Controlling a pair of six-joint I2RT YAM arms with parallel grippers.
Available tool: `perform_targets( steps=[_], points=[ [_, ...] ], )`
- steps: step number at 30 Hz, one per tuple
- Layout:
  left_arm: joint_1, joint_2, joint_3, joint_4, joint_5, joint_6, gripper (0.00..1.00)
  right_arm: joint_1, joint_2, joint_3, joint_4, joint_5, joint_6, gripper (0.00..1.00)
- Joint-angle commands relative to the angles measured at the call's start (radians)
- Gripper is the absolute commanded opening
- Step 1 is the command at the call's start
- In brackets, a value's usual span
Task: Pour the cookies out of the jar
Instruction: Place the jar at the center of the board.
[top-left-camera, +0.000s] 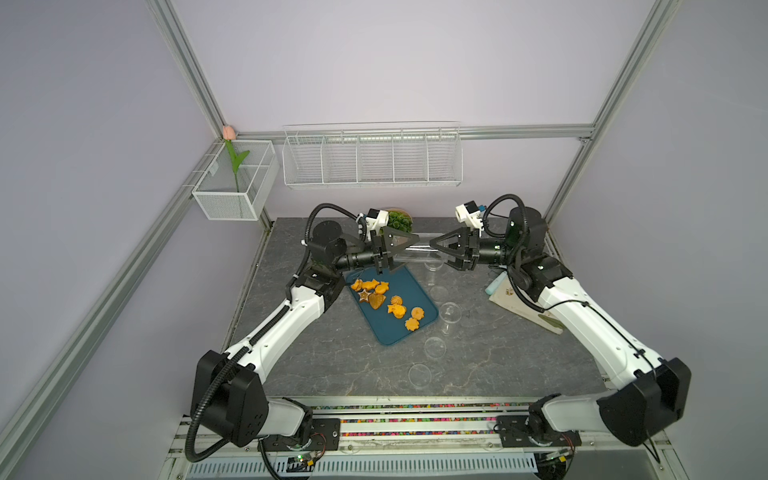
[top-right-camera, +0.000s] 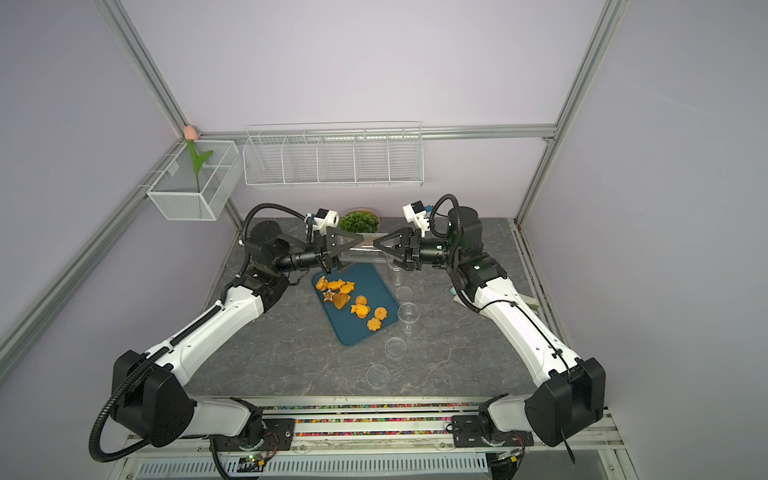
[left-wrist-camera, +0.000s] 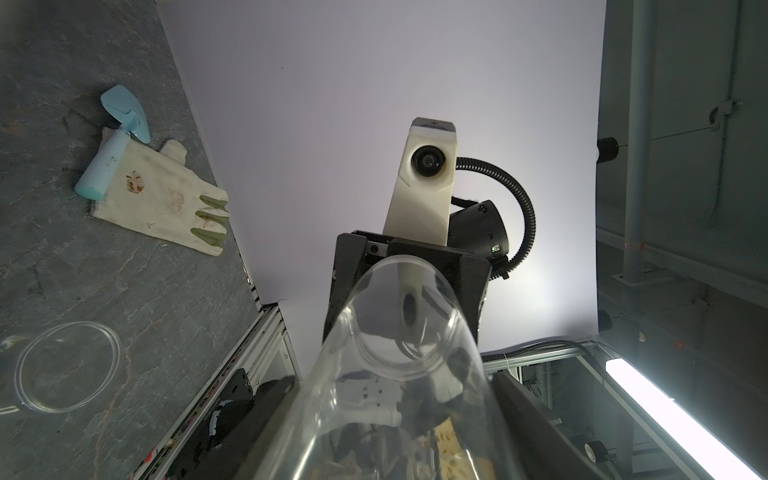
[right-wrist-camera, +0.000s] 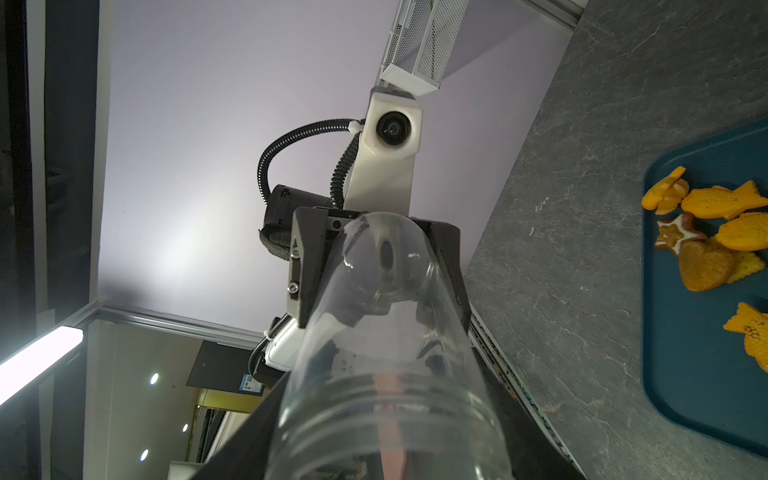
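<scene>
**Jar level between 2 grippers, cookies on tray**

The clear jar (top-left-camera: 419, 254) is held up off the table (top-left-camera: 332, 374), lying on its side. In both top views its long axis is level and runs straight across the scene, from the left gripper (top-left-camera: 409, 249) to the right gripper (top-left-camera: 438, 251). The 2 grippers face each other tip to tip, close but apart.

The threaded mouth points to the robot's right and sits in the right gripper. In the right wrist view the threads of the jar (right-wrist-camera: 386, 415) are nearest the camera, and the rounded base is at the far end, in the left gripper. In the left wrist view the open rim of the jar (left-wrist-camera: 395, 365) is at the far end.

Both grippers are clamped on the jar, 1 at each end. In each wrist view the jaws lie against its 2 sides.

The jar hangs over the far end of the teal tray (top-left-camera: 388, 330), whose long axis runs from far left to near right. The cookies (top-left-camera: 377, 300) lie flat on the tray, bunched toward its far end and trailing toward the near right corner. A clear cup (top-left-camera: 451, 312) stands just right of the tray. A glove (left-wrist-camera: 162, 199) lies on the table by the right arm.
</scene>
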Motion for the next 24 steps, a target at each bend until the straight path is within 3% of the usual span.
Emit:
perform_targets(
  steps=[1,9,10,17,24],
  points=[
    [-0.009,0.015,0.032,-0.013,0.018,-0.012,0.75,0.002,0.002,-0.003,0.052,-0.043,0.044,0.64],
    [-0.008,0.011,0.037,-0.045,0.010,0.008,0.87,0.000,0.001,-0.013,0.054,-0.044,0.042,0.61],
    [-0.008,0.011,0.035,-0.046,0.011,0.008,1.00,0.000,0.001,-0.013,0.052,-0.044,0.042,0.61],
    [-0.007,0.011,0.044,-0.080,0.004,0.031,1.00,-0.014,-0.010,-0.031,0.046,-0.047,0.037,0.61],
    [0.011,-0.024,0.091,-0.308,-0.045,0.183,1.00,-0.039,-0.022,-0.035,0.016,-0.056,0.019,0.61]
  ],
)
